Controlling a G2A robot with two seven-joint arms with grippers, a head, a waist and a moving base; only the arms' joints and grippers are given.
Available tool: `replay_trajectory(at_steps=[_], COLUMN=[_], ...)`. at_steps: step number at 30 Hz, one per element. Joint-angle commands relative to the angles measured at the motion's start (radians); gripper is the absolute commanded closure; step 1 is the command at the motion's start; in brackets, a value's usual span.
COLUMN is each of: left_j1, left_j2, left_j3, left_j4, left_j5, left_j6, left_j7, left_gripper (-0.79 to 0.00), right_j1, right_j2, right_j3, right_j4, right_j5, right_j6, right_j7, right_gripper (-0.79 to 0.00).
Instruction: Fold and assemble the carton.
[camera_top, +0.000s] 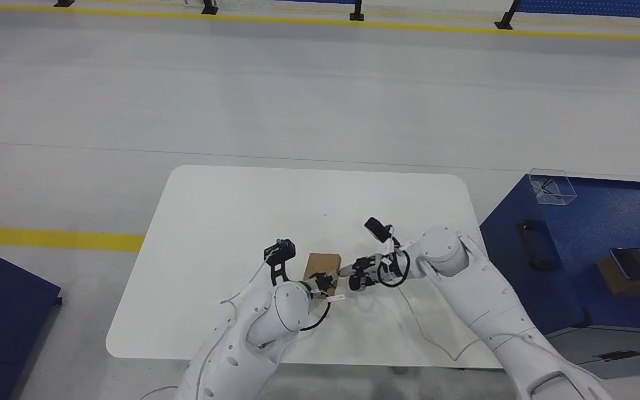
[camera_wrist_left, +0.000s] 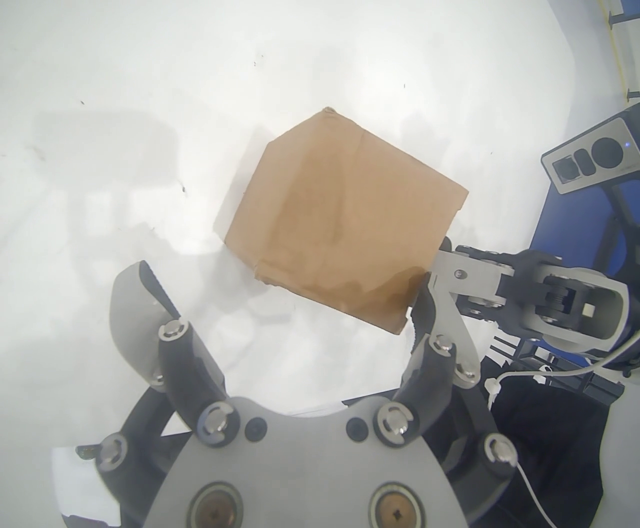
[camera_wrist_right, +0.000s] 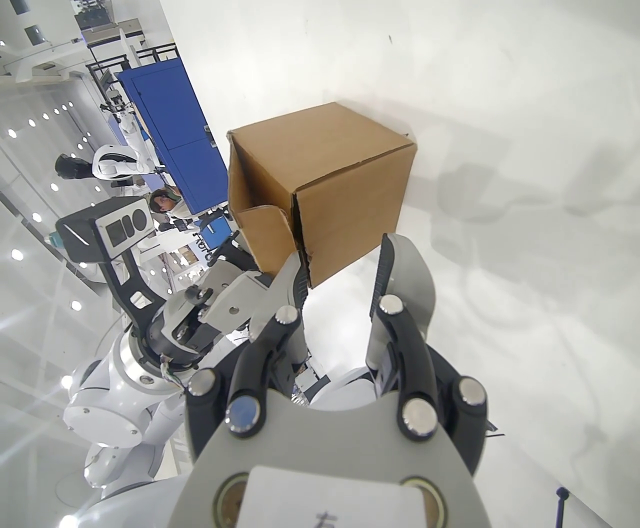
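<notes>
From above, the carton (camera_top: 322, 265) sits on the white table (camera_top: 220, 230), toward the robot's edge, with both arms bent in on it. The left gripper (camera_top: 327, 288) lies just on the robot's side of the box. The right gripper (camera_top: 354, 275) comes in from the right, level with the near right corner. Both are close, and neither is clearly the nearer.

In the left wrist view the carton lies straight ahead of the left gripper (camera_wrist_left: 280, 282), with a closed face turned toward the camera. The jaws stand wide apart and hold nothing. One finger (camera_wrist_left: 440, 320) is just beside the box's near corner, where the right gripper's tip also meets the cardboard.

In the right wrist view the box stands upright just beyond the right gripper (camera_wrist_right: 340, 272), whose fingers are spread and empty. The open side faces the left arm, and a loose flap (camera_wrist_right: 262, 237) hangs there half folded. One right finger (camera_wrist_right: 292, 280) touches the box edge beside that flap. The next move likely depends on this flap, which needs pressing inward from the left arm's side while the right gripper steadies the corner.
</notes>
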Motion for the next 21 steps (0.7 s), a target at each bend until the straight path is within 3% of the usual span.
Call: replay_trajectory(at_steps=[1, 6, 12, 18, 21], left_j1=[-0.001, 0.002, 0.037, 0.091, 0.102], left_j2=[-0.001, -0.001, 0.011, 0.032, 0.042], left_j3=[-0.001, -0.012, -0.054, -0.146, -0.199], left_j4=[0.002, -0.02, -0.149, -0.315, -0.319], left_j5=[-0.002, -0.009, 0.015, 0.021, 0.041], left_j6=[0.0, -0.004, 0.017, 0.025, 0.054], left_j7=[-0.002, 0.002, -0.008, -0.049, -0.061], left_gripper=[-0.785, -0.785, -0.785, -0.785, -0.785], right_j1=[0.002, 0.01, 0.021, 0.019, 0.017], right_j2=[-0.002, -0.009, -0.013, -0.009, -0.006], right_j3=[-0.003, -0.015, -0.019, -0.008, 0.004], right_j4=[0.002, 0.012, 0.016, 0.011, 0.009], right_j5=[0.001, -0.002, -0.001, 0.002, 0.005], right_j6=[-0.003, 0.0, -0.005, -0.011, -0.018], right_j7=[-0.004, -0.007, 0.004, 0.018, 0.022], right_gripper=[-0.271, -0.277, -0.283, -0.286, -0.296])
